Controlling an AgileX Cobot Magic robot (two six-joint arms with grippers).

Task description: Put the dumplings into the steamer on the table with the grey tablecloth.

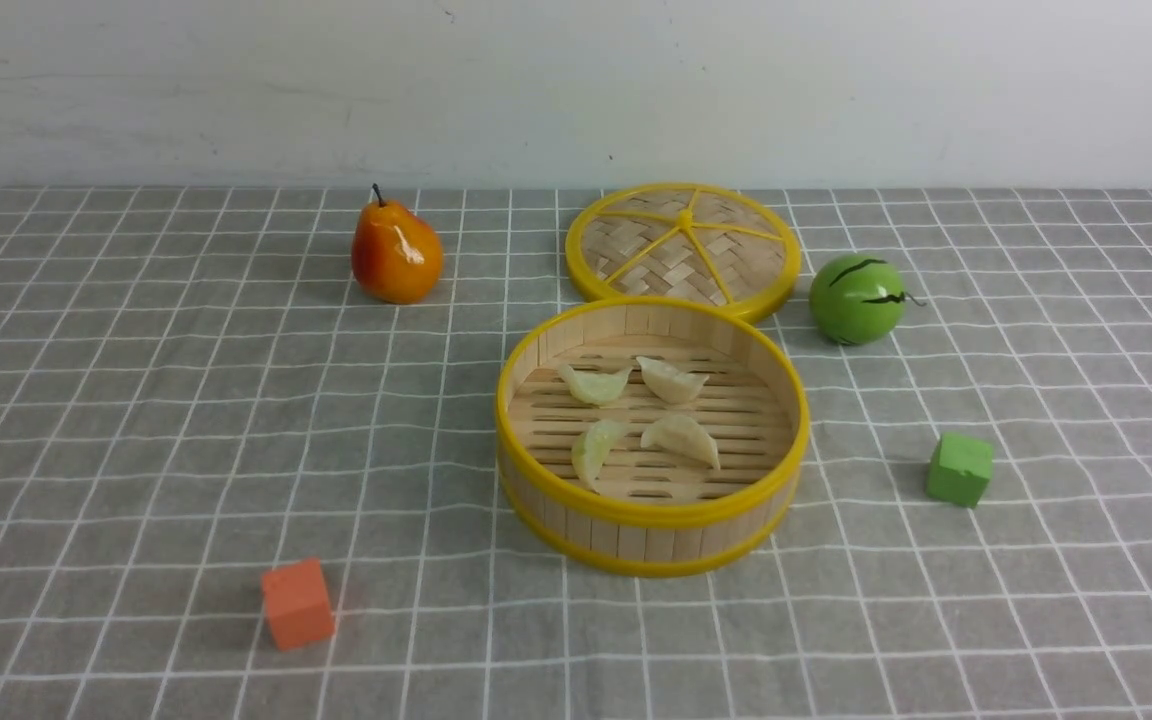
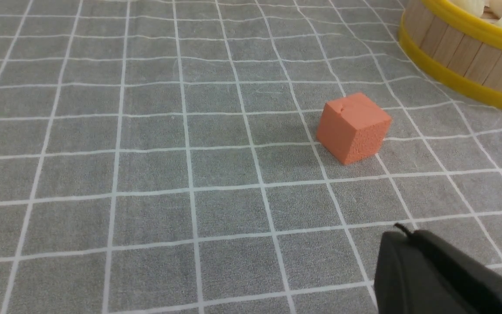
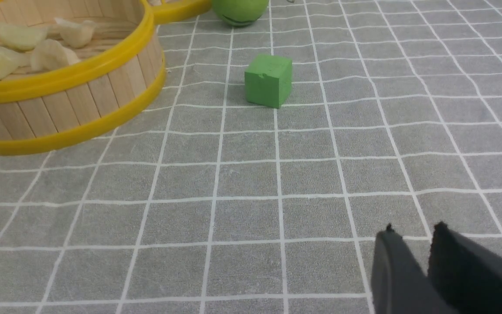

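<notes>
right fingers [image 3: 445, 257] slightly parted, empty

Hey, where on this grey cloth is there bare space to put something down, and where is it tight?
Widest bare patch: the left side, bordered by the pear, the orange cube and the steamer. Another bare strip runs along the near edge, in front of the steamer and the green cube. Crowded: the lid sits right behind the steamer, with the green ball close beside it.

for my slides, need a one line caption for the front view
Four dumplings sit inside the steamer on the grey tablecloth, lid behind it.
</notes>
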